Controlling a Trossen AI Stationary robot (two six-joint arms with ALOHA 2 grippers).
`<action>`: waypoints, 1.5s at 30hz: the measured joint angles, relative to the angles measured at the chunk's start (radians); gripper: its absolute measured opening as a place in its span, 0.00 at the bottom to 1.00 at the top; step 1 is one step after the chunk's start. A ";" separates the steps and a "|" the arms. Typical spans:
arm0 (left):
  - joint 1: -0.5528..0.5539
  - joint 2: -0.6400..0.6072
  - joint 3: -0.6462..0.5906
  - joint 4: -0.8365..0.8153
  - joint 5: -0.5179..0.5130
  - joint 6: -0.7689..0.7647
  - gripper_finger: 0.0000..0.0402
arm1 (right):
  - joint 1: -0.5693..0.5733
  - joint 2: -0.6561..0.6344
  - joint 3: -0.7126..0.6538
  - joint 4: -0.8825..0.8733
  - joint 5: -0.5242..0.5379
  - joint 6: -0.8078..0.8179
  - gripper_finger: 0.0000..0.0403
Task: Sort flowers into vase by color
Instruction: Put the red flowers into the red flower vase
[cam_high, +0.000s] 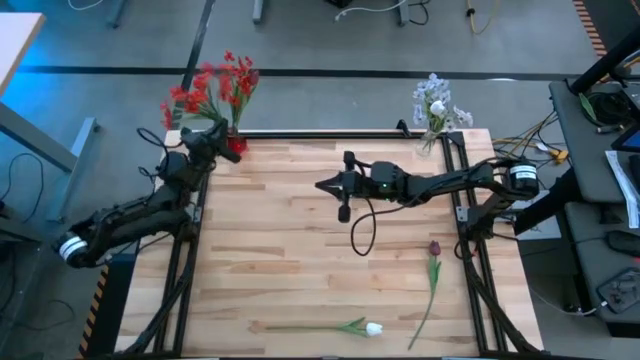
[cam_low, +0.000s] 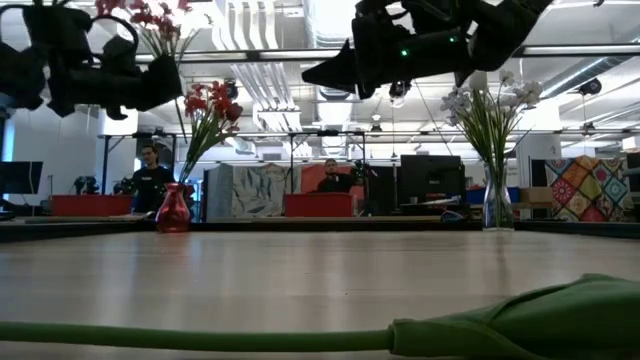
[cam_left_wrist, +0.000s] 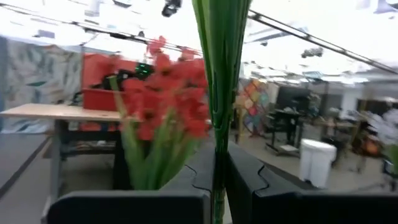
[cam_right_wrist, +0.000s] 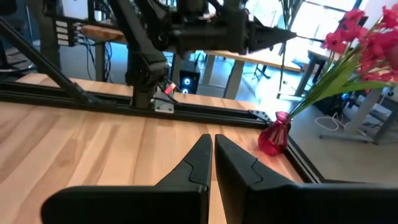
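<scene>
L wrist only: pincer (cam_left_wrist: 219, 186) pinching green stem (cam_left_wrist: 221, 74).

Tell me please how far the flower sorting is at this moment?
Done: red flowers stand in the red vase, pale sprays in the clear vase. In hand: the left gripper is shut on a green stem by the red vase. Left: a maroon tulip and white tulip lie on the table. The right gripper is shut, empty.
</scene>
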 joint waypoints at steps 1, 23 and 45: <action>0.014 0.030 -0.004 0.038 0.000 -0.013 0.00 | 0.000 -0.003 -0.007 0.009 0.005 0.000 0.03; 0.060 0.543 0.082 0.271 -0.201 0.137 0.00 | 0.000 -0.007 -0.015 0.024 0.016 -0.002 0.03; 0.061 0.581 0.078 0.356 -0.279 0.193 0.00 | 0.000 -0.006 -0.015 0.020 0.016 -0.002 0.03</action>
